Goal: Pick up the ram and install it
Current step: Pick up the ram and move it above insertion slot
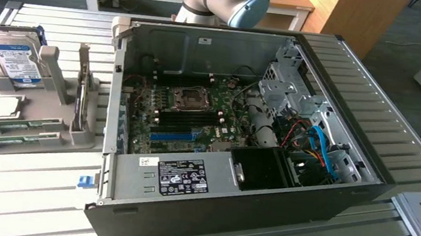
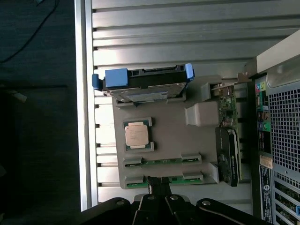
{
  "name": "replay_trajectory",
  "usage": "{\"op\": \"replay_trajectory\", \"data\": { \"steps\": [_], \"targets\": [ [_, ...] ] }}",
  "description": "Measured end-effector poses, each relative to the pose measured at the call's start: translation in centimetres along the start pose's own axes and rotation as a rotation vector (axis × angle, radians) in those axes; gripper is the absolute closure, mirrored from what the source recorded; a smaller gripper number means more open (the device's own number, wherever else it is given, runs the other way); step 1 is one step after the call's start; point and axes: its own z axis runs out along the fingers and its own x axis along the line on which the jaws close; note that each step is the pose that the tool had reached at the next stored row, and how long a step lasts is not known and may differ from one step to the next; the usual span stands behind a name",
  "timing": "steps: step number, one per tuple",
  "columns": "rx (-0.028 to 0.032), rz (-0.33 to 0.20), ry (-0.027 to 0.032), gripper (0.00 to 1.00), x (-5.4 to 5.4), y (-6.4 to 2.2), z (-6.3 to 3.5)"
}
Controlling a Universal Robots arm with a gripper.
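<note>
Exterior view: slatted silver metal counter [image 1: 28, 186] carrying a grey plastic holder tray [image 1: 43, 108] on the exterior view's left and an open black computer case [image 1: 263, 210] just beside it, green motherboard [image 1: 194, 122] exposed inside. In the tray, a silver hard drive with blue-white label [image 1: 13, 55] propped upright at the far end, a small square silver processor chip [image 1: 5, 108] flat in front of it, then two long thin green circuit-board sticks side by side in grey clips: inner ram [image 1: 21, 125] next to the chip, outer ram [image 1: 11, 142] at the tray's near edge. Grey-and-blue robot arm joint [image 1: 224, 0] behind the case. Wrist view: dark hand [image 2: 158, 185] directly over the middle of the outer ram [image 2: 183, 178]; apart, together or clamped, impossible to tell. Inner ram [image 2: 161, 162] just beyond, between outer ram and processor chip [image 2: 137, 136]; hard drive [image 2: 143, 84] farther off at the tray's other end
</note>
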Motion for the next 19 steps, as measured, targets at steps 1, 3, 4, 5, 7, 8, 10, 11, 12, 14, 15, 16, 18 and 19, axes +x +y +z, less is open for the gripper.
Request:
{"op": "replay_trajectory", "data": {
  "steps": [1, 3, 4, 5, 7, 8, 10, 11, 12, 14, 15, 16, 18, 19],
  "targets": [
    [0.0, 0.0, 0.0, 0.9, 0.0, 0.0, 0.0],
    [0.0, 0.0, 0.0, 0.9, 0.0, 0.0, 0.0],
    [0.0, 0.0, 0.0, 0.9, 0.0, 0.0, 0.0],
    [0.0, 0.0, 0.0, 0.9, 0.0, 0.0, 0.0],
    [0.0, 0.0, 0.0, 0.9, 0.0, 0.0, 0.0],
    [0.0, 0.0, 0.0, 0.9, 0.0, 0.0, 0.0],
    [0.0001, -0.004, 0.0002, 0.9, 0.0, 0.0, 0.0],
    [0.0002, -0.006, 0.0003, 0.9, 0.0, 0.0, 0.0],
    [0.0004, -0.01, 0.0005, 0.9, 0.0, 0.0, 0.0],
    [0.001, -0.019, 0.0007, 0.9, 0.0, 0.0, 0.0],
    [0.0014, -0.025, 0.0009, 0.9, 0.0, -0.01, 0.0],
    [0.0018, -0.03, 0.0012, 0.9, 0.0, 0.0, 0.0],
    [0.0023, -0.04, 0.0015, 0.9, 0.0, 0.0, 0.0],
    [0.0026, -0.045, 0.0017, 0.9, 0.0, 0.0, 0.0]
  ]
}}
